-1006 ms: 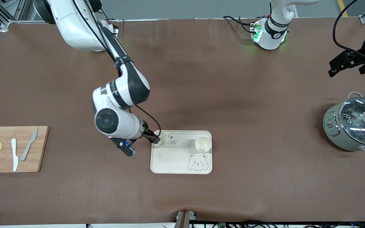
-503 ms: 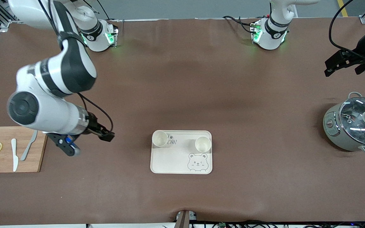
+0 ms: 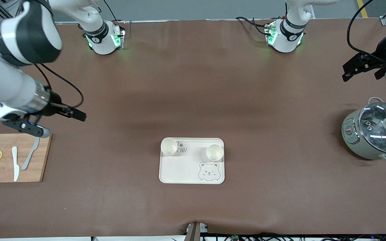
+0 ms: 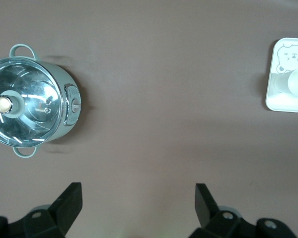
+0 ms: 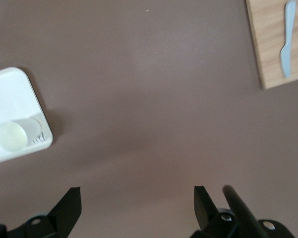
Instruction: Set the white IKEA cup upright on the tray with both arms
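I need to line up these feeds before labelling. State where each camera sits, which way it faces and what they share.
Front view: high across the table, facing both bases; shows the tray, two cups, the right hand open above bare table, the left hand open near the pot.
Left wrist view: looks down at the pot; its own fingertips show.
Right wrist view: looks down at the cutting board; its own fingertips show.
Shared: both wrist views catch the tray.

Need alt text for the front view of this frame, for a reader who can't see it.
Two white cups stand upright on the tray at mid-table. The right gripper, open and empty, hangs over bare table near the cutting board; the left gripper, open, waits above the table near the pot.
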`<action>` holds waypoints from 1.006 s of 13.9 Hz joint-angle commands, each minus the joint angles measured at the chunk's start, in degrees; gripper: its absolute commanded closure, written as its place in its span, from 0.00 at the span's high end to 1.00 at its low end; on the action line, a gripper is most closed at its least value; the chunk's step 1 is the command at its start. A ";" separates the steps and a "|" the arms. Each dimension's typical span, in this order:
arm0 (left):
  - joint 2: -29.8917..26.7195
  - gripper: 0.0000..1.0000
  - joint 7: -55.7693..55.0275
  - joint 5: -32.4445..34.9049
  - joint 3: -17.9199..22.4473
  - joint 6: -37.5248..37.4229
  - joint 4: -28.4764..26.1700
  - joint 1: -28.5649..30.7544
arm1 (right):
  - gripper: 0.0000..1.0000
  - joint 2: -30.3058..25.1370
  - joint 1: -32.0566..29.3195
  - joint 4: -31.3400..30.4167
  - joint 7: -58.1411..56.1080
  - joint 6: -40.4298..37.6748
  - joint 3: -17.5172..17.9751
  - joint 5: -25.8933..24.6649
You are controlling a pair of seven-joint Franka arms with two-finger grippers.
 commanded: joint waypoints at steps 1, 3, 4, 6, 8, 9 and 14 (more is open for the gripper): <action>-1.07 1.00 -0.04 0.13 -0.29 0.39 -1.00 0.39 | 1.00 -7.43 -6.83 -5.89 -13.70 -1.14 1.05 -1.30; -1.25 1.00 -0.22 0.13 -0.29 0.39 -1.26 0.39 | 1.00 -9.37 -11.06 -5.72 -21.80 -5.00 1.05 -1.30; -1.25 1.00 -0.22 0.13 -0.29 0.12 -1.35 0.21 | 1.00 -10.86 -12.04 -5.72 -22.44 -6.41 1.05 -1.30; -1.69 1.00 -0.31 0.13 -0.38 -0.40 -1.27 -0.05 | 1.00 -13.50 -13.62 -5.72 -22.97 -6.95 0.96 -1.57; -1.86 1.00 -0.31 0.13 -0.64 -2.24 -1.00 -0.05 | 1.00 -13.16 -16.78 -1.71 -24.20 -7.30 1.05 -1.83; -2.56 1.00 -0.31 0.13 -1.77 -3.12 -1.00 0.38 | 1.00 -12.72 -17.05 0.59 -24.12 -9.04 1.14 -2.62; -4.93 1.00 1.01 0.13 -1.43 -4.53 -1.00 1.26 | 1.00 -12.01 -15.14 0.09 -22.10 -10.73 1.75 -4.56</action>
